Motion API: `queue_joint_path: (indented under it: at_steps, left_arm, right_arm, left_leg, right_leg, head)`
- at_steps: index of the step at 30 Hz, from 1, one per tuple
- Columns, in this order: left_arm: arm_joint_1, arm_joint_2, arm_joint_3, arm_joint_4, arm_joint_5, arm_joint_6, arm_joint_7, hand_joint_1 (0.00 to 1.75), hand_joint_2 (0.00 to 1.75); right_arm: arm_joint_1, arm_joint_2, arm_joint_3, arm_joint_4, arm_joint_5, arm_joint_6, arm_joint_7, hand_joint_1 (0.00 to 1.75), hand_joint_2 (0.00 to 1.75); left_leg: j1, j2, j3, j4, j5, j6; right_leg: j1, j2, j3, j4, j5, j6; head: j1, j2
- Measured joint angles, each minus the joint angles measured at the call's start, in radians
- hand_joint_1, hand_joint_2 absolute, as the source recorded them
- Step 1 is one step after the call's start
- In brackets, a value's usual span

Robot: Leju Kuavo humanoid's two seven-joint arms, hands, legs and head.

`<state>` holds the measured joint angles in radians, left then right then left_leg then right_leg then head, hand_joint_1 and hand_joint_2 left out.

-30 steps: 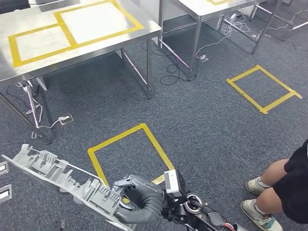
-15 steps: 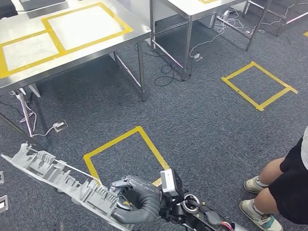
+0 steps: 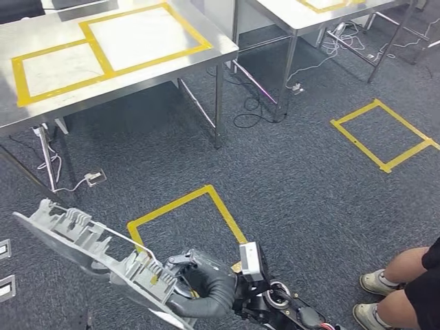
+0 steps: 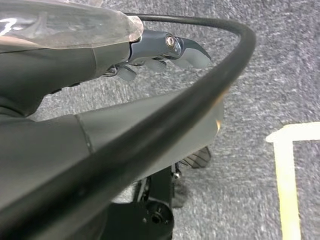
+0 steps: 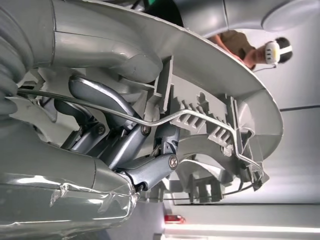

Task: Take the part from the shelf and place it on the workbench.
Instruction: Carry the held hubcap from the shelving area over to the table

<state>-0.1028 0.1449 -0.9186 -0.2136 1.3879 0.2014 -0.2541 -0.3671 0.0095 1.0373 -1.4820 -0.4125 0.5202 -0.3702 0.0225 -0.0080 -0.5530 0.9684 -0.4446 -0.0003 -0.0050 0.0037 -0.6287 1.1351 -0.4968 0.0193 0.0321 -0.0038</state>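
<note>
No text, label, brand, number or sign can be read in any view. The yellow tape outlines on the steel workbench [image 3: 119, 51] and on the carpet [image 3: 311, 199] are plain frames with no writing. The grey plastic part [image 3: 98, 251] and the right hand [image 3: 199, 292] holding it carry no legible marking.

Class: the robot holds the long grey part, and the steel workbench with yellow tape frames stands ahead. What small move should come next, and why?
Probably keep walking toward the workbench with the grip unchanged. The right hand holds the grey part by one end, low over the carpet, and open floor with a yellow tape square lies between the part and the bench, so it is likely too far to set down yet.
</note>
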Motion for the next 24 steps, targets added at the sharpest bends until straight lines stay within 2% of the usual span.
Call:
queue_joint_path:
  at_steps: [1, 2, 3, 4, 7, 8, 9, 11, 12, 13, 14, 15, 16, 17, 18, 22, 23, 24]
  left_arm:
    - [-0.001, -0.002, 0.0, 0.0, -0.001, 0.0, 0.0, 0.0, 0.0]
    - [-0.001, -0.004, 0.0, 0.0, -0.002, 0.0, 0.0, 0.0, 0.0]
    - [-0.001, -0.005, 0.0, 0.0, -0.003, 0.0, 0.0, 0.0, 0.0]
    - [-0.002, -0.006, 0.0, 0.0, -0.003, 0.0, 0.0, 0.0, 0.0]
    - [-0.002, -0.006, 0.0, 0.0, -0.002, 0.0, 0.0, 0.0, 0.0]
    - [-0.003, -0.006, 0.0, 0.0, -0.002, 0.0, 0.0, 0.0, 0.0]
    - [-0.003, -0.006, 0.0, 0.0, -0.003, 0.0, -0.001, 0.0, 0.0]
    - [-0.002, -0.006, 0.0, 0.0, -0.003, 0.0, -0.002, 0.0, 0.0]
    - [0.0, -0.006, 0.0, 0.0, -0.003, 0.0, -0.002, 0.0, 0.0]
    - [0.001, -0.005, 0.0, 0.0, -0.003, 0.0, -0.003, 0.0, 0.0]
    - [0.002, -0.004, 0.0, 0.0, -0.004, 0.0, -0.004, 0.0, 0.0]
    - [0.002, -0.002, 0.0, 0.0, -0.006, -0.001, -0.004, 0.0, 0.0]
    - [0.002, -0.001, 0.0, 0.0, -0.007, -0.002, -0.005, 0.0, 0.0]
    - [0.001, -0.001, 0.0, 0.0, -0.008, -0.004, -0.006, 0.0, 0.0]
    - [0.0, -0.001, 0.0, 0.0, -0.009, -0.005, -0.006, 0.0, 0.0]
    - [0.001, -0.002, 0.0, 0.0, -0.011, -0.008, -0.007, 0.0, 0.0]
    - [0.001, -0.002, 0.0, 0.0, -0.012, -0.008, -0.007, 0.0, 0.0]
    - [0.001, -0.002, 0.0, 0.0, -0.013, -0.008, -0.007, 0.0, 0.0]
  right_arm:
    - [0.0, 0.0, -0.004, 0.0, -0.003, -0.002, -0.001, 1.75, 1.75]
    - [0.0, 0.0, -0.007, 0.0, -0.005, -0.003, -0.002, 1.75, 1.75]
    - [0.0, 0.0, -0.01, 0.0, -0.007, -0.005, -0.003, 1.75, 1.75]
    - [0.0, 0.0, -0.012, 0.0, -0.009, -0.006, -0.003, 1.75, 1.75]
    - [0.0, 0.0, -0.018, 0.0, -0.014, -0.008, -0.003, 1.75, 1.75]
    - [-0.001, 0.0, -0.019, 0.0, -0.016, -0.009, -0.002, 1.75, 1.75]
    - [-0.001, 0.0, -0.019, 0.0, -0.016, -0.009, -0.002, 1.75, 1.75]
    - [-0.001, 0.0, -0.02, 0.001, -0.017, -0.01, -0.001, 1.75, 1.75]
    - [0.0, 0.0, -0.02, 0.002, -0.017, -0.011, -0.001, 1.75, 1.75]
    - [0.0, 0.0, -0.02, 0.004, -0.017, -0.013, -0.001, 1.75, 1.75]
    - [0.0, 0.0, -0.021, 0.005, -0.017, -0.014, -0.001, 1.75, 1.75]
    - [0.0, 0.0, -0.022, 0.006, -0.017, -0.016, -0.001, 1.75, 1.75]
    - [0.0, 0.0, -0.023, 0.006, -0.017, -0.018, -0.001, 1.75, 1.75]
    - [0.0, 0.0, -0.024, 0.006, -0.017, -0.02, -0.001, 1.75, 1.75]
    - [0.0, 0.0, -0.025, 0.006, -0.017, -0.021, -0.001, 1.75, 1.75]
    - [-0.001, 0.0, -0.027, 0.006, -0.017, -0.027, -0.001, 1.75, 1.75]
    - [-0.001, 0.0, -0.028, 0.006, -0.017, -0.029, 0.0, 1.75, 1.75]
    - [-0.001, 0.0, -0.03, 0.006, -0.017, -0.03, 0.0, 1.75, 1.75]
  left_leg:
    - [-0.003, -0.001, 0.007, 0.0, -0.006, -0.002]
    - [-0.004, -0.002, 0.011, 0.0, -0.01, -0.005]
    - [-0.005, -0.003, 0.013, 0.0, -0.013, -0.01]
    - [-0.005, -0.003, 0.014, -0.001, -0.015, -0.015]
    - [-0.003, -0.001, 0.01, 0.013, -0.029, -0.029]
    - [-0.004, 0.0, -0.006, 0.048, -0.047, -0.033]
    - [-0.003, 0.0, -0.036, 0.105, -0.072, -0.036]
    - [-0.002, 0.0, -0.117, 0.239, -0.118, -0.042]
    - [-0.001, 0.001, -0.146, 0.279, -0.12, -0.045]
    - [0.001, 0.001, -0.157, 0.281, -0.101, -0.048]
    - [0.005, 0.001, -0.148, 0.242, -0.063, -0.051]
    - [0.009, 0.003, -0.123, 0.174, -0.017, -0.054]
    - [0.011, 0.004, -0.095, 0.107, 0.017, -0.056]
    - [0.012, 0.004, -0.073, 0.052, 0.039, -0.054]
    - [0.012, 0.004, -0.06, 0.022, 0.044, -0.05]
    - [0.007, 0.002, -0.047, 0.01, 0.028, -0.021]
    - [0.008, 0.002, -0.041, 0.008, 0.025, -0.014]
    - [0.008, 0.002, -0.035, 0.007, 0.021, -0.008]
  right_leg:
    - [0.004, 0.0, 0.027, -0.068, 0.036, -0.01]
    - [0.008, 0.0, 0.049, -0.119, 0.059, -0.017]
    - [0.012, 0.001, 0.061, -0.149, 0.067, -0.023]
    - [0.014, 0.001, 0.067, -0.156, 0.063, -0.026]
    - [0.008, 0.001, 0.081, -0.177, 0.065, -0.033]
    - [0.005, -0.001, 0.088, -0.185, 0.066, -0.037]
    - [0.004, -0.003, 0.093, -0.19, 0.065, -0.04]
    - [0.004, -0.005, 0.099, -0.192, 0.059, -0.046]
    - [0.004, -0.005, 0.103, -0.192, 0.054, -0.047]
    - [0.003, -0.003, 0.108, -0.191, 0.05, -0.046]
    - [0.002, -0.002, 0.115, -0.19, 0.043, -0.043]
    - [0.001, -0.001, 0.122, -0.188, 0.036, -0.038]
    - [0.001, 0.0, 0.127, -0.184, 0.028, -0.032]
    - [0.003, 0.001, 0.129, -0.179, 0.019, -0.026]
    - [0.004, 0.001, 0.131, -0.176, 0.012, -0.021]
    - [0.002, 0.001, 0.13, -0.16, -0.011, -0.002]
    - [0.0, 0.001, 0.116, -0.127, -0.029, 0.003]
    - [-0.002, 0.0, 0.09, -0.071, -0.053, 0.007]
  head:
    - [0.004, 0.0]
    - [0.007, 0.0]
    - [0.009, 0.0]
    - [0.009, 0.0]
    - [0.005, 0.0]
    - [0.0, 0.0]
    - [-0.006, 0.0]
    - [-0.016, 0.0]
    - [-0.021, 0.0]
    - [-0.026, 0.0]
    - [-0.031, 0.0]
    - [-0.037, 0.0]
    - [-0.042, 0.0]
    - [-0.047, 0.0]
    - [-0.049, 0.0]
    - [-0.036, 0.0]
    - [-0.031, 0.0]
    - [-0.026, 0.0]
